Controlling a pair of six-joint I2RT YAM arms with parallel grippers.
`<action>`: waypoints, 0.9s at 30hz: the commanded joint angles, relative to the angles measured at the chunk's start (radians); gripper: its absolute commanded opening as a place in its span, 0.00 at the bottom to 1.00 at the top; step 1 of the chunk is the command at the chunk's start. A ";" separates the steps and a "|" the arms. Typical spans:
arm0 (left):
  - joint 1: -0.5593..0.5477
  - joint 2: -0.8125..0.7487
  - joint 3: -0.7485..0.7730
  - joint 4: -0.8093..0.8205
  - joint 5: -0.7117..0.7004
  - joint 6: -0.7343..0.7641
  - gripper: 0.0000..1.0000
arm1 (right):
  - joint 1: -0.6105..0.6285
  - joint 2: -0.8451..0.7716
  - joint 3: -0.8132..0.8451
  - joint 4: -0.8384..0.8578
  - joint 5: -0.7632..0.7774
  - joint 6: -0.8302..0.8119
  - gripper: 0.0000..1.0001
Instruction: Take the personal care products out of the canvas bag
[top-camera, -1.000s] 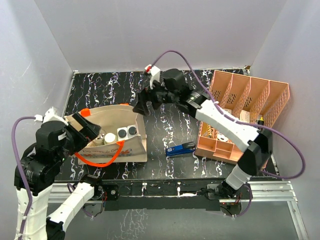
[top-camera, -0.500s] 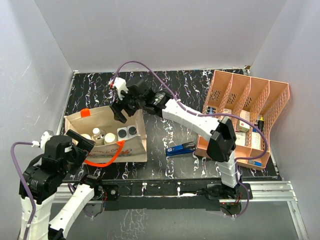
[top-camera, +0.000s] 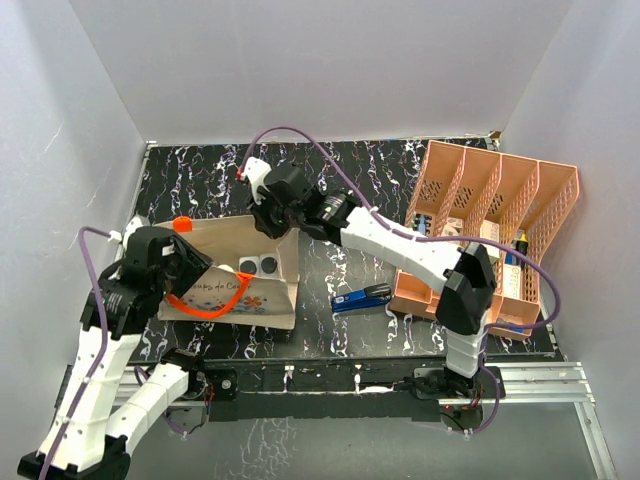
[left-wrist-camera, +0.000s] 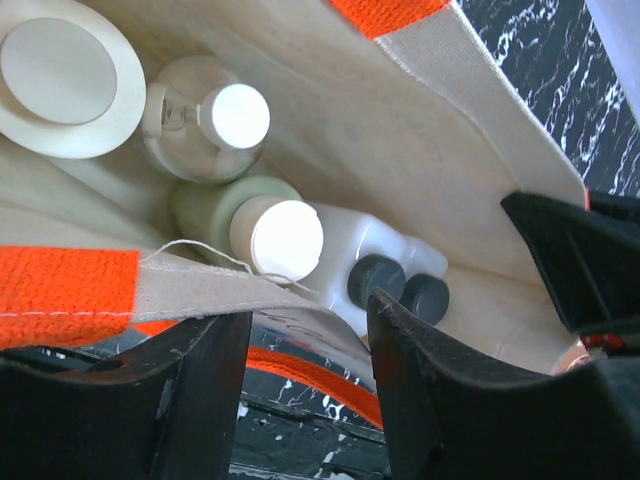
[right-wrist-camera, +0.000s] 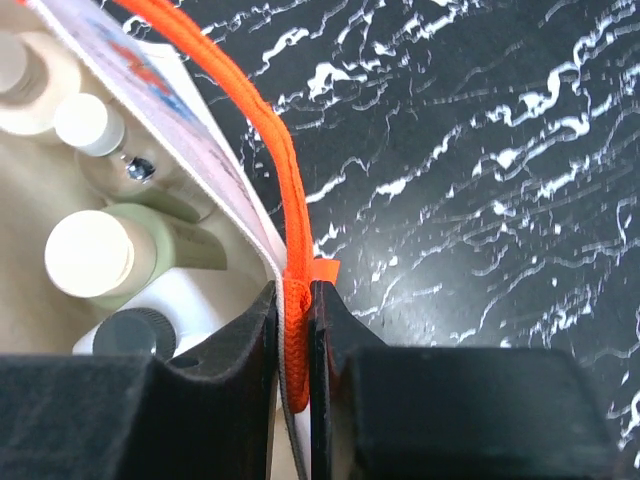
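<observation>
The beige canvas bag (top-camera: 262, 300) lies at the left of the table, its mouth facing up. Inside it stand a cream cylinder (left-wrist-camera: 62, 76), a tiny clear bottle (left-wrist-camera: 214, 116), an olive-tan cylinder (left-wrist-camera: 272, 232) and two white bottles with black caps (left-wrist-camera: 402, 286). My right gripper (right-wrist-camera: 293, 292) is shut on the bag's far rim, where the orange handle (right-wrist-camera: 262, 110) is sewn on. My left gripper (left-wrist-camera: 305, 322) straddles the near rim. Its jaws stand apart, and the cloth edge (left-wrist-camera: 190, 290) crosses between the tips. In the top view only the black caps (top-camera: 256, 264) and a bit of a white top show.
A blue-black stapler (top-camera: 362, 298) lies just right of the bag. The salmon-pink divided organizer (top-camera: 500, 190), with small cartons in it, fills the right side. The right arm (top-camera: 400, 240) reaches across above the middle of the table. Grey walls close in the left, the back and the right.
My right gripper slid along to the bag's far rim and closed on it. My left gripper came up to the near rim and its jaws narrowed. The bag's mouth has been drawn narrower.
</observation>
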 joint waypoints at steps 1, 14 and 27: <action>0.007 0.079 0.030 0.169 0.089 0.146 0.45 | -0.017 -0.185 -0.074 0.030 0.129 0.066 0.08; 0.007 0.348 0.190 0.309 0.118 0.345 0.05 | -0.014 -0.417 -0.341 0.076 0.037 0.238 0.08; 0.007 0.340 0.171 0.251 0.163 0.368 0.00 | -0.010 -0.387 -0.331 0.048 -0.001 0.184 0.25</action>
